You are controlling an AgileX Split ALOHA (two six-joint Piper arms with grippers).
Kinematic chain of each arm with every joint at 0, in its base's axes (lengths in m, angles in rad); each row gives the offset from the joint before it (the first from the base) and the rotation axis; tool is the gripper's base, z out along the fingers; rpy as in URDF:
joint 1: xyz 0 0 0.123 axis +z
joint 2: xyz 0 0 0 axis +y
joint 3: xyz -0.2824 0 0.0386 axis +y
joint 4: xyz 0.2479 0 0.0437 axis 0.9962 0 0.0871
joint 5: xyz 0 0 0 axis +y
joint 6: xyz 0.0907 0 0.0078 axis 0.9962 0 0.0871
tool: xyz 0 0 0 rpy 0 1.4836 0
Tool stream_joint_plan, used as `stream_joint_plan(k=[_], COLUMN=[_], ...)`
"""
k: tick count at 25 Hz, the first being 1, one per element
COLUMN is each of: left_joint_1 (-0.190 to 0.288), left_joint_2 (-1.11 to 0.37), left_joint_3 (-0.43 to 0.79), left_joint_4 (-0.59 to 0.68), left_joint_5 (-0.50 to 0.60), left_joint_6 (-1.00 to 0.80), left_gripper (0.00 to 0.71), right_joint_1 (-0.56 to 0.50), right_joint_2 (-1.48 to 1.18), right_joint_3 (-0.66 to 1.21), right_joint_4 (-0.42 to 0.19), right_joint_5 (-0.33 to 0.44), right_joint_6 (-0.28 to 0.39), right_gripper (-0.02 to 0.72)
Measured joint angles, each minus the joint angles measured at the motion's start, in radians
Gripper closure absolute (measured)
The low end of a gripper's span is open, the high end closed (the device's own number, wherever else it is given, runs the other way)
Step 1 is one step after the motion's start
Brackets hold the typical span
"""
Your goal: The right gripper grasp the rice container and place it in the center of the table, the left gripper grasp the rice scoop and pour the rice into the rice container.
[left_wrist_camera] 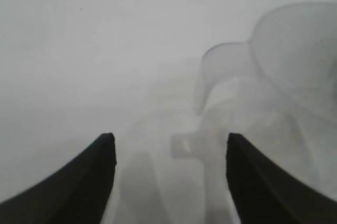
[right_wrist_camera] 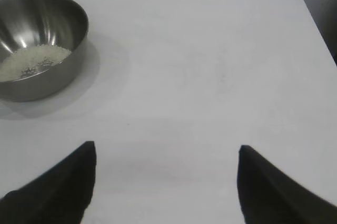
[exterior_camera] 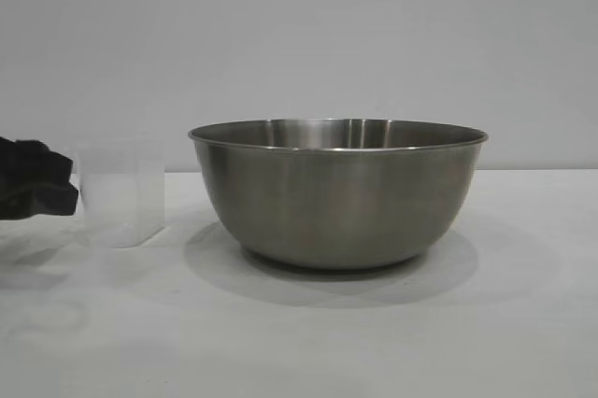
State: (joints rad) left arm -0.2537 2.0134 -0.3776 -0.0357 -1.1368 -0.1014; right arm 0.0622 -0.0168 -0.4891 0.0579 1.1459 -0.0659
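The steel bowl stands upright near the middle of the tabletop, so the placing step looks done, and the rice lies as a small heap on its bottom, seen from the right wrist view. I judge the pouring is also finished, bc the clear plastic cup stands upright on the tabletop toward the left edge, just beside the bowl but not touching it, and it seems empty, though the cup is so pale that I cannot be fully sure. The left gripper has its two black fingers spread apart, w/ the cup handle in front of the gap and nothing pinched between them; probably it has put the cup down here to keep it clear of the bowl. In the outside view this gripper is at the left edge, very near the cup wall. The right gripper is parked over bare tabletop, well apart from the bowl, fingers spread and holding nothing.
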Motion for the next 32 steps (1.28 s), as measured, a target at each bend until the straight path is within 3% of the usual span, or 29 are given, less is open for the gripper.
stream_joint_plan(k=[10, 14, 24, 26, 27, 32], left_joint_1=[0.0, 0.0, 0.0, 0.0, 0.0, 0.0], left_joint_2=[-0.217, -0.32, -0.606, -0.656, -0.681, -0.801], left_joint_3=[0.131, 0.135, 0.142, 0.125, 0.113, 0.049], left_joint_4=[0.037, 0.062, 0.133, 0.137, 0.148, 0.181], left_joint_5=[0.002, 0.085, 0.451, 0.561, 0.62, 0.889], left_joint_6=[0.0, 0.0, -0.024, -0.026, -0.028, -0.073], left_gripper=[0.293, 0.293, 0.293, 0.293, 0.255, 0.266], right_joint_1=[0.0, 0.0, 0.0, 0.0, 0.0, 0.0], right_joint_2=[0.0, 0.0, 0.0, 0.0, 0.0, 0.0], right_joint_3=[0.0, 0.0, 0.0, 0.0, 0.0, 0.0], right_joint_4=[0.0, 0.0, 0.0, 0.0, 0.0, 0.0], right_joint_5=[0.0, 0.0, 0.0, 0.0, 0.0, 0.0], right_joint_6=[0.0, 0.0, 0.0, 0.0, 0.0, 0.0], right_gripper=[0.226, 0.226, 0.226, 0.226, 0.226, 0.226])
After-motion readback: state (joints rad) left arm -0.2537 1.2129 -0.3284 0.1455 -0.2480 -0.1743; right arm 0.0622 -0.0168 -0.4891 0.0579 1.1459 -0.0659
